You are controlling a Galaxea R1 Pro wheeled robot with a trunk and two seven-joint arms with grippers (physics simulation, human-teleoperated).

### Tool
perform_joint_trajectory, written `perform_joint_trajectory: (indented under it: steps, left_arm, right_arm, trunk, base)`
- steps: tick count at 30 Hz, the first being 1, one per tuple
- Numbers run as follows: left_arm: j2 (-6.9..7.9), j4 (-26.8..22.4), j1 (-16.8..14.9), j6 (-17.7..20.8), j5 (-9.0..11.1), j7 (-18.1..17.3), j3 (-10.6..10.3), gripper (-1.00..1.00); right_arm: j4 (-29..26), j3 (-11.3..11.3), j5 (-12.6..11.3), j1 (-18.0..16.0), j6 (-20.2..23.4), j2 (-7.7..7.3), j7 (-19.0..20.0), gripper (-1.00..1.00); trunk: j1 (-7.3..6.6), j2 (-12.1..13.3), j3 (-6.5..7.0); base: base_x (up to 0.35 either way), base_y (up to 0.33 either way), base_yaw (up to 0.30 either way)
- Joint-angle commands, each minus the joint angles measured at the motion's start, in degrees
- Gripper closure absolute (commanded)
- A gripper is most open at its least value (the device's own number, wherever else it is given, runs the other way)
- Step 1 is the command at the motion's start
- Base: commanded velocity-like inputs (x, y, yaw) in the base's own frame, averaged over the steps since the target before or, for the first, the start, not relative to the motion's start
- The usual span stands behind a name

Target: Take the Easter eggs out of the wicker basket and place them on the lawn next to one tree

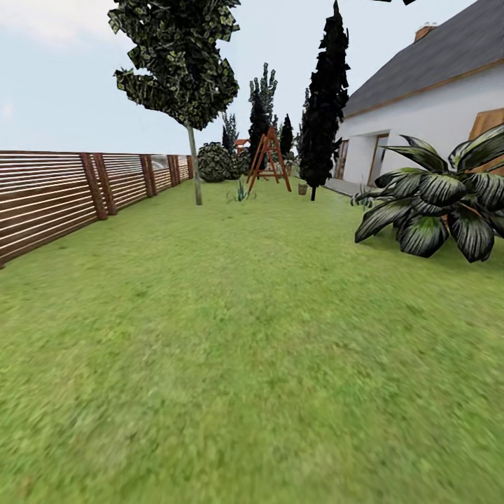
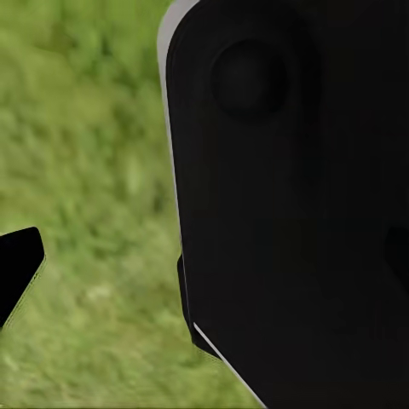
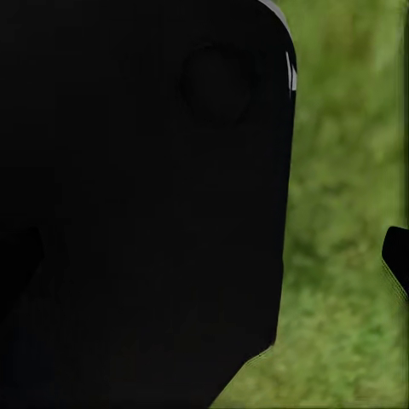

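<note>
Open lawn [image 1: 231,364], fence, trees and house ahead — basket and 3 eggs unseen, so progress unclear; can't tell either gripper's state.

House [image 1: 434,91] — cut off at edge

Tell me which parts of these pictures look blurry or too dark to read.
Head view: the mottled green lawn smears soft near the camera, while the brown slatted wooden fence stays crisp. Left wrist view: a black housing is featureless, the grass behind it defocused. Right wrist view: much the same, with a black mass.
</note>
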Motion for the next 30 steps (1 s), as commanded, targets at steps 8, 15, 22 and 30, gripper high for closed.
perform_joint_trajectory:
  steps: [8, 15, 22, 30]
  left_arm:
    - [-0.02, 0.0, 0.0, -0.2, -0.1, 0.1, -0.4, -1.0]
    - [-0.02, 0.0, -0.1, -0.2, 0.0, 0.1, -0.3, -1.0]
    - [0.0, 0.0, 0.0, -0.2, 0.0, 0.1, -0.3, -1.0]
    - [0.01, 0.0, 0.0, -0.2, -0.1, 0.1, -0.4, -1.0]
  right_arm:
    - [0.0, 0.0, 0.1, 0.0, -0.1, 0.0, -0.1, -1.0]
    - [0.0, -0.1, 0.1, 0.0, -0.1, 0.0, -0.1, -1.0]
    - [0.0, -0.1, 0.0, 0.0, -0.1, 0.0, -0.1, -1.0]
    - [0.0, -0.1, 0.0, 0.0, -0.1, 0.0, -0.1, -1.0]
  trunk:
    - [0.03, 0.0, -0.05]
    - [0.03, 0.0, -0.05]
    - [0.03, 0.0, -0.05]
    - [0.03, 0.0, -0.05]
  base:
    - [0.332, 0.0, -0.002]
    - [0.332, 0.0, 0.0]
    - [0.332, 0.0, 0.0]
    - [0.332, 0.0, 0.0]
